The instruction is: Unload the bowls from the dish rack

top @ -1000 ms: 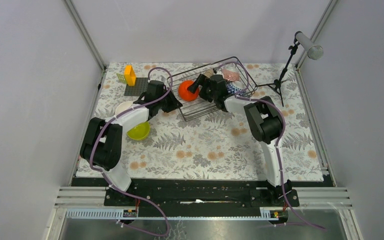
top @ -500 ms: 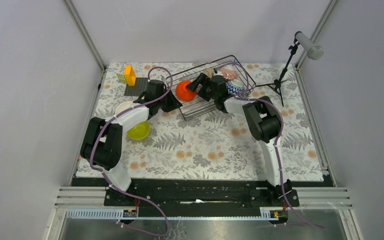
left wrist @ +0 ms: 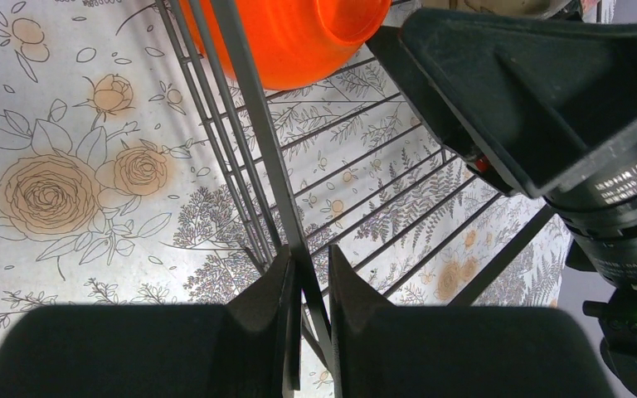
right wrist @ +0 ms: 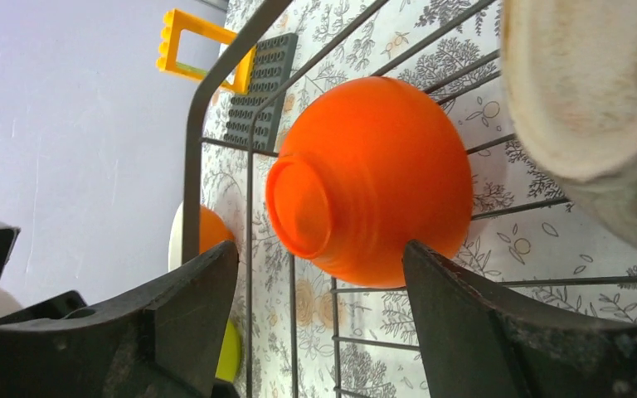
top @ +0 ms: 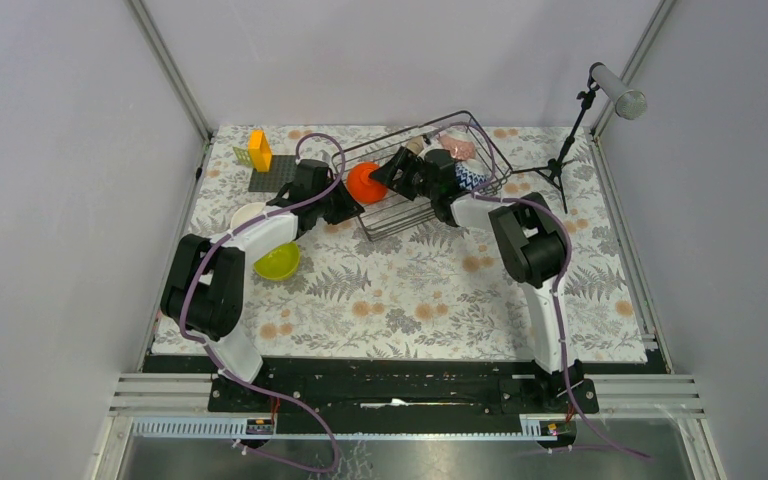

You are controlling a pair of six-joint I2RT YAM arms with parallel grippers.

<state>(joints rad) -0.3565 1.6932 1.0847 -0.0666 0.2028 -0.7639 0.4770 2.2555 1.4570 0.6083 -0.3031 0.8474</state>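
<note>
While the orange bowl [right wrist: 373,178] lies tipped on its side at the rack's [top: 480,135] left end, the right hand [right wrist: 318,257] straddles it.
Its foot points up toward the right hand and its mouth down, away from the cream bowl [right wrist: 581,83], so its axis seems to run roughly from finger to finger. The right hand is nearer, with its fingers [right wrist: 182,315] apart on either side. The left hand [left wrist: 309,265] is clamped on the rack's rim wire, above the bench [top: 410,290].

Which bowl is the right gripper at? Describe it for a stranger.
Find the wire dish rack, far middle of the table. At its left end an orange bowl lies tipped between the right gripper's open fingers. No other bowl in the rack is orange.
</note>
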